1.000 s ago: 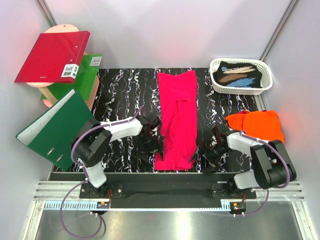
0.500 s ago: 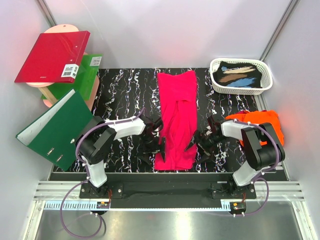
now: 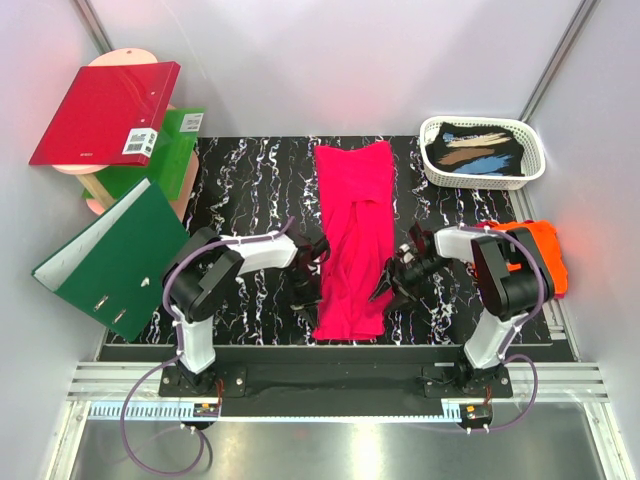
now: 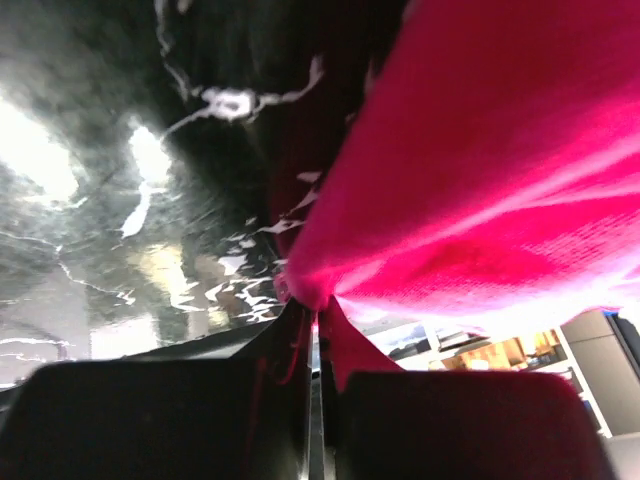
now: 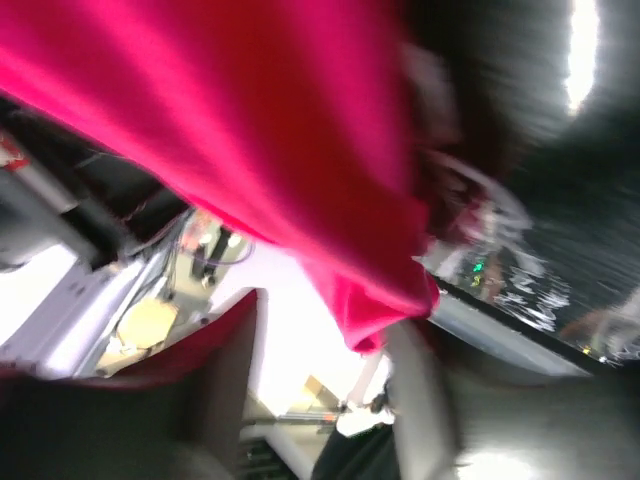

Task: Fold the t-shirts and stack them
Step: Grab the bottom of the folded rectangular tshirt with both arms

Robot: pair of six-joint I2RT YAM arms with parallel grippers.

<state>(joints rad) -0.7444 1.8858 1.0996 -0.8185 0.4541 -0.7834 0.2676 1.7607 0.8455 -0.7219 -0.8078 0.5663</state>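
1. We looked down on a black marbled surface (image 3: pixel 250 190) with the magenta-pink t-shirt (image 3: pixel 352 235) lying on it as a long narrow strip between the two arms.
2. The strip's long axis ran straight away from the arm bases. One short end lay close to the near edge of the surface and the other reached toward the far edge.
3. The left fingers (image 4: pixel 312 330) met the strip's left long edge, toward its near end. In the left wrist view they were pressed together, pinching a small fold of pink cloth.
4. The right fingers (image 3: pixel 388 288) sat opposite, at the strip's right long edge and about level with the left ones. The right wrist view was blurred, but there we saw them standing apart with a pink hem hanging between them, not clamped.
5. Each arm therefore had the cloth on its inward side, and both were about equally close to it.
6. We judged that the next move depended on both grips lifting the near end together and carrying it along the long axis toward the far end.
7. The bright orange t-shirt (image 3: pixel 545 250) lay bunched on the right, behind the right arm and well apart from the pink one.
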